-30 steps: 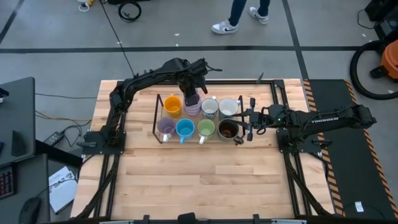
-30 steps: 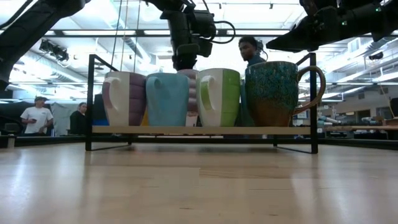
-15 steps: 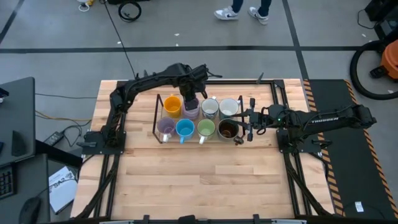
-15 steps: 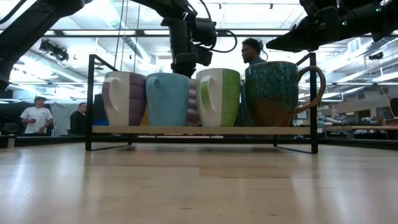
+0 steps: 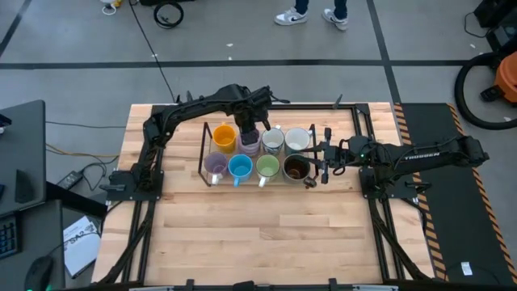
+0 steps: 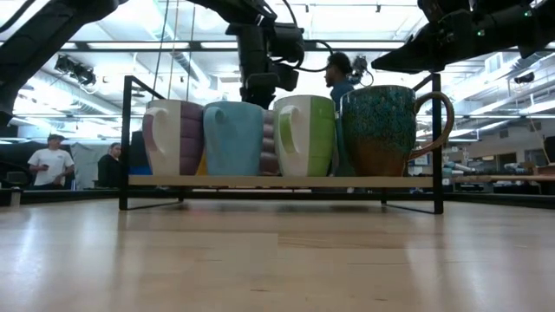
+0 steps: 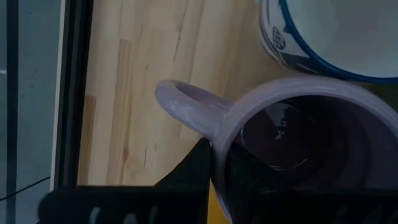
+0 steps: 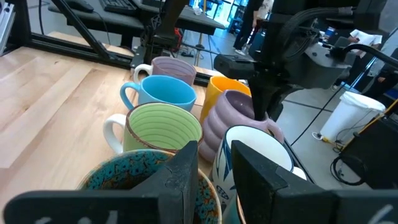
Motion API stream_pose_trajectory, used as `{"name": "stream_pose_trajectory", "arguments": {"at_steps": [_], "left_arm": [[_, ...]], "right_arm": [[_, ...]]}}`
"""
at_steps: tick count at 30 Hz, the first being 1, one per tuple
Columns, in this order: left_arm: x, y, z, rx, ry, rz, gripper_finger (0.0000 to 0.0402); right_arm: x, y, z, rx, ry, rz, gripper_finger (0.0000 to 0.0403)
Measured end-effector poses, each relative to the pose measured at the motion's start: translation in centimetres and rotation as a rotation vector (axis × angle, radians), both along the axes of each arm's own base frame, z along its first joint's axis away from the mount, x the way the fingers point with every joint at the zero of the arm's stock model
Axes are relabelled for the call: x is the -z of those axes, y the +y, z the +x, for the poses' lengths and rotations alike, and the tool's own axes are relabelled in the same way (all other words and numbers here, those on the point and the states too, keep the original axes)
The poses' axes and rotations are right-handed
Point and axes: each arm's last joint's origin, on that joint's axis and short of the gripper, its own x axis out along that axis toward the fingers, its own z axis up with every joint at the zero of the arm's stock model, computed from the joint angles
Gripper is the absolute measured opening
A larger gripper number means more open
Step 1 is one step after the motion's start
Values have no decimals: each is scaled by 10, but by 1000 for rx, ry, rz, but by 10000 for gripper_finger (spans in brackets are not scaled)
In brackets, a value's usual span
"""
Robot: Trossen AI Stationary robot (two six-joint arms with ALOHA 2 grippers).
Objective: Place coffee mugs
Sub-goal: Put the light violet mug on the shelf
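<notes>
A black wire rack [image 5: 202,150] holds several coffee mugs in two rows. The front row has a purple [image 5: 215,166], a blue [image 5: 240,167], a green [image 5: 267,167] and a dark brown mug [image 5: 296,168]. The back row has an orange [image 5: 224,137], a ribbed lavender [image 5: 251,145], a patterned white [image 5: 272,140] and a pale mug [image 5: 297,138]. My left gripper [image 5: 249,129] points down, shut on the lavender mug. My right gripper [image 5: 325,153] waits open and level above the rack's right end, with nothing between its fingers [image 8: 180,174]. My left gripper has the lavender mug's rim [image 7: 219,146] right beside the handle [image 7: 186,112]. One finger [image 7: 189,177] is outside the wall and the other inside the cup. The fingers come from above, pointing down. The mug stays upright in the back row, its bottom hidden behind the front mugs [image 6: 268,143].
The rack stands at the far middle of the wooden table [image 5: 258,234], which is bare toward the near edge. Black frame rails [image 5: 355,121] run along the table's sides. People stand in the room beyond the table [image 6: 52,160].
My left gripper has come down with the lavender mug. The mug's top has sunk from above the front mugs to below their rims, into the back row between the orange and patterned white mugs. The mug has stayed upright.
</notes>
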Motion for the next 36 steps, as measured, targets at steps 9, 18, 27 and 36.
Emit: {"name": "stream_pose_trajectory", "arguments": {"at_steps": [9,18,27,36], "left_arm": [[1,-2,2,-5,-9,13,35],[3,-4,2,-13,8,10,36],[3,-4,1,-17,14,5,36],[3,-4,2,-33,3,5,37]], "right_arm": [[0,0,0,1,1,8,103],[0,0,0,2,2,8,103],[0,0,0,1,2,8,103],[0,0,0,1,2,8,103]]}}
